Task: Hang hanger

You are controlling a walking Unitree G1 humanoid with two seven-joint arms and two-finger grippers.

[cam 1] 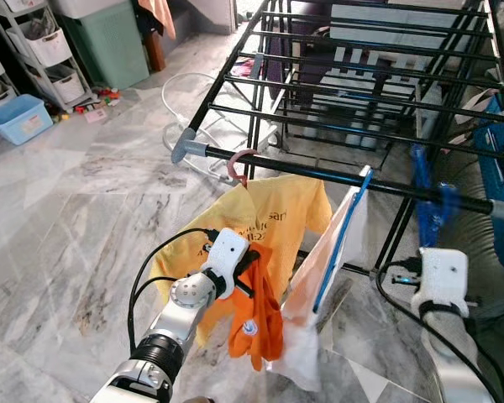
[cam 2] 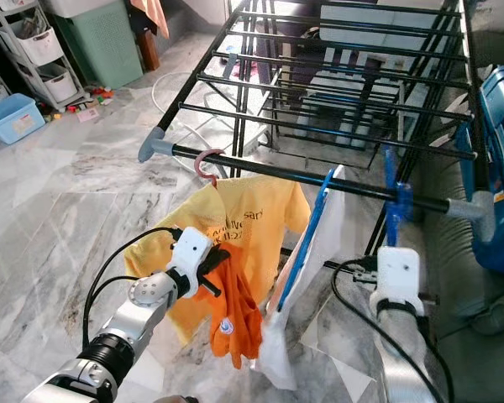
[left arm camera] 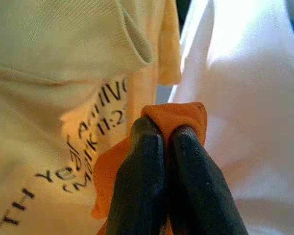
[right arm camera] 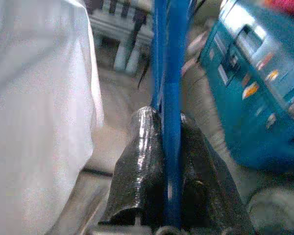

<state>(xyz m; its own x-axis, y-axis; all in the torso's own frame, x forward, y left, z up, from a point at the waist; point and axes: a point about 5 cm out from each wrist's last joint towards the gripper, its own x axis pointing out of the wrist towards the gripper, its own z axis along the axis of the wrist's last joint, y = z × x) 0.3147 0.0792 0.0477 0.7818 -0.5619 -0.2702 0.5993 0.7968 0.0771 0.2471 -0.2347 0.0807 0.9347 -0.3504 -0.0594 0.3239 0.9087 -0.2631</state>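
Printed lettering on the yellow T-shirt

You could read black print on the yellow T-shirt (left arm camera: 63, 98) in the left wrist view: partial "TH", "Yea", what looked like "Mark 11:2" and "Anniv"; the rest was cut off by folds and the orange cloth (left arm camera: 176, 117).

Head stereo pair: looks forward and down from above the arms; both eyes share the black drying rack (cam 1: 353, 92) and marble floor (cam 1: 76, 210).
Left wrist camera: very close, facing the yellow shirt (left arm camera: 63, 88) (print legible).
Right wrist camera: very close, along a blue hanger (right arm camera: 170, 98).
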